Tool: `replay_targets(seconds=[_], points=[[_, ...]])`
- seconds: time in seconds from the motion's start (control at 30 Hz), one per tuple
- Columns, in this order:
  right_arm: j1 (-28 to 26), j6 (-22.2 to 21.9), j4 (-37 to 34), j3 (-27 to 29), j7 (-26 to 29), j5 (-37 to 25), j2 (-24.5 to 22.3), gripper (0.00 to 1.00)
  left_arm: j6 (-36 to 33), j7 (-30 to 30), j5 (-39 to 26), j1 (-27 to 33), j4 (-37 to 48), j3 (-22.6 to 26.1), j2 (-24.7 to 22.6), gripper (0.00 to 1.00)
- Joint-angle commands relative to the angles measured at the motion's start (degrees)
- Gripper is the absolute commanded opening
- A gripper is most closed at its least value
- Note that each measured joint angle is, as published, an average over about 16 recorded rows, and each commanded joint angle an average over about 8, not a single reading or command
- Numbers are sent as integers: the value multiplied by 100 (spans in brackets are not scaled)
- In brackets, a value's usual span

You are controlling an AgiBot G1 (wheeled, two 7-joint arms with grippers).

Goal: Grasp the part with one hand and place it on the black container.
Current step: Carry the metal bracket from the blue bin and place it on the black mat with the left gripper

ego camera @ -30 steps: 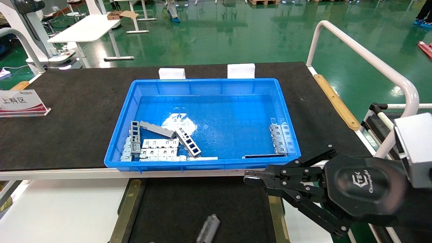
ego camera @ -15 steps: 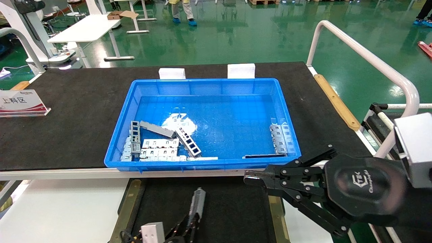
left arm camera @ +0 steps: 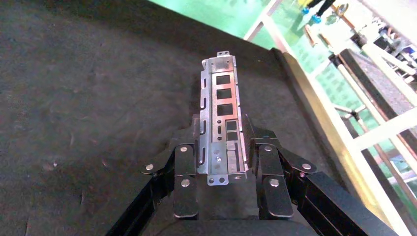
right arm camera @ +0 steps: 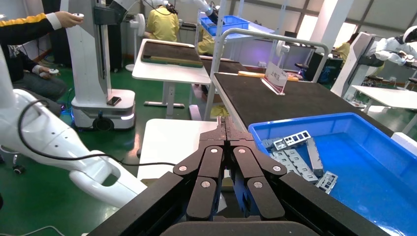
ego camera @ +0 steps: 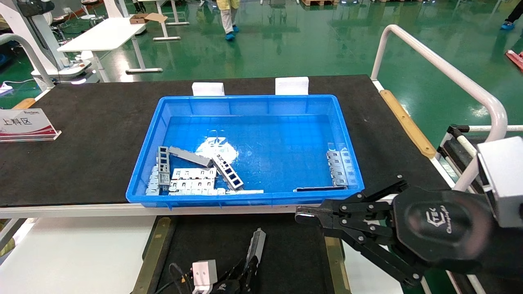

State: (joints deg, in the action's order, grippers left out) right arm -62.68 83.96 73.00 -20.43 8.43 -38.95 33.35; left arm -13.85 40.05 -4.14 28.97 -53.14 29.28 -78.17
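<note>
The part [ego camera: 255, 244], a narrow silver channel with rectangular cut-outs, sticks forward out of my left gripper [ego camera: 246, 272], low over the black container [ego camera: 286, 253]. In the left wrist view the fingers [left arm camera: 195, 142] press both sides of the part [left arm camera: 221, 105], so the left gripper [left arm camera: 222, 140] is shut on it, above the black container [left arm camera: 98, 98]. Whether the part touches the panel I cannot tell. My right gripper [ego camera: 304, 214] hangs shut and empty beside the container's right brass strip; it also shows as the right gripper [right arm camera: 225, 129].
The blue bin [ego camera: 245, 100] stands behind the container, with more channels [ego camera: 229, 172], flat slotted plates [ego camera: 192, 179] and a grey bar [ego camera: 190, 156] at its front left, and a stack [ego camera: 339, 167] at its right. A sign [ego camera: 26, 122] stands far left, a white rail [ego camera: 441, 69] right.
My left gripper has come up into view from the near edge with the part, moving forward over the black container, then shifting to the right. The right arm has not moved.
</note>
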Motion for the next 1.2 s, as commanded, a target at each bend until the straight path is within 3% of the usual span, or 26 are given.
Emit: replay_targets(seconds=[0.03,0.57,0.63,0.7,0.77,0.87,0.93,1.03,1.2], points=[[0,0,0,0,0,0,0,0,-38,4,126,164,227,122,-1,0],[0,-1,0,-2,-1,1,-1,0,-671,426,1452,592,1116,690,-24,0],[0,-1,0,-2,-1,1,-1,3,-729,503,1637,604,1177,764,-25,0],[0,-1,0,-2,-1,1,-1,19,-784,587,1823,614,1231,839,-26,2],[-1,-1,0,-2,-1,1,-1,44,-835,679,2009,626,1281,917,-28,15],[-1,-1,0,-2,-1,2,-1,81,-900,816,2291,647,1343,1037,-31,52],[-1,-1,0,-2,-1,2,-1,99,-937,903,2484,663,1376,1119,-32,77],[-1,-1,0,-3,-1,2,-1,100,-988,1035,2777,691,1420,1245,-34,100],[-1,-1,0,-3,-2,2,-1,100,-1064,1260,3257,734,1478,1457,-34,100]])
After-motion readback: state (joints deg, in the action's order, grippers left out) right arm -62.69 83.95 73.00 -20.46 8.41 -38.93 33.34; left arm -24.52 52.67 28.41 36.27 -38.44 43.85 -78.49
